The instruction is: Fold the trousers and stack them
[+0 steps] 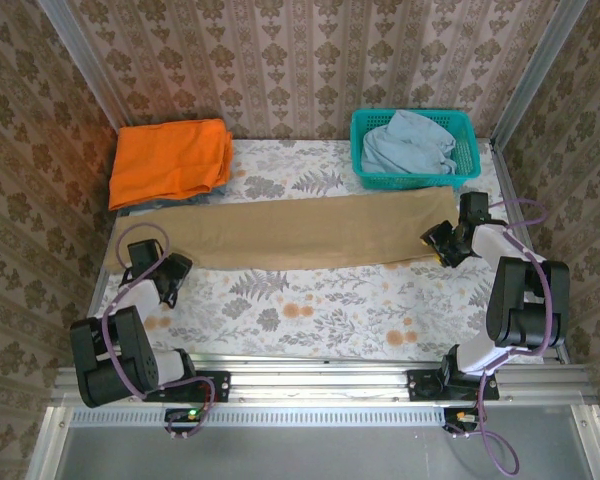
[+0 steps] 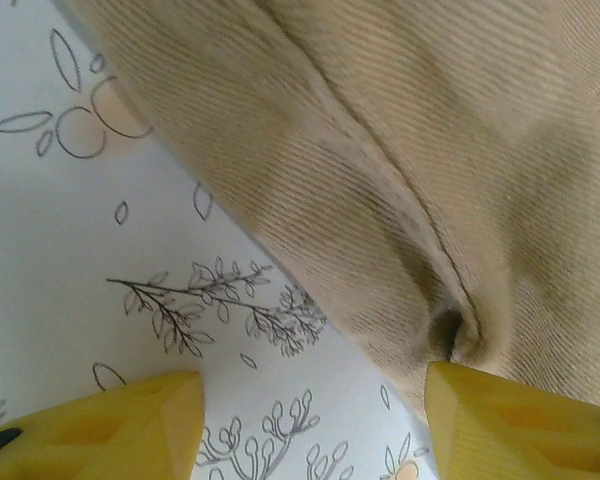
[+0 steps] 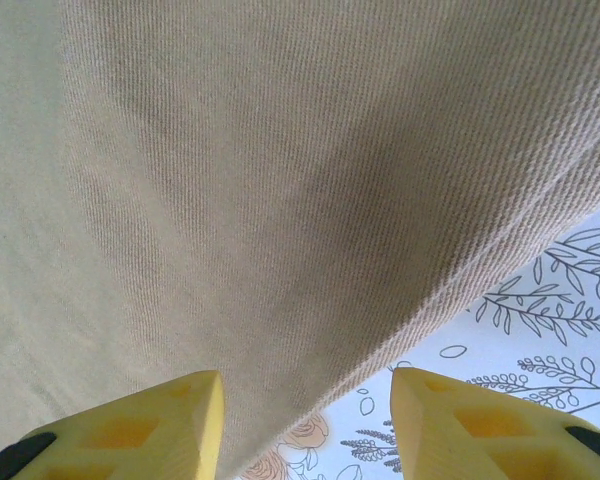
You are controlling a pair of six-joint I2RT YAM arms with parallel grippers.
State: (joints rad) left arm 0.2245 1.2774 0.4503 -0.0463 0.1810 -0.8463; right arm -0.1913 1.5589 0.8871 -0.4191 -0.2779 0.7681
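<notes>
The tan trousers (image 1: pixel 300 230) lie flat as one long strip across the middle of the table, folded lengthwise. My left gripper (image 1: pixel 172 272) stands open at the strip's left end; in the left wrist view one yellow finger (image 2: pixel 510 420) touches the cloth edge (image 2: pixel 380 200) and the other sits over bare table. At the right end my right gripper (image 1: pixel 442 240) is open too, and its fingers (image 3: pixel 150 425) straddle the hem of the trousers (image 3: pixel 280 180), with nothing pinched between them.
A folded orange garment (image 1: pixel 170 160) lies at the back left. At the back right a teal basket (image 1: pixel 416 176) holds pale blue cloth (image 1: pixel 408 140). The floral tablecloth (image 1: pixel 310 310) covers the table; patterned walls close in three sides.
</notes>
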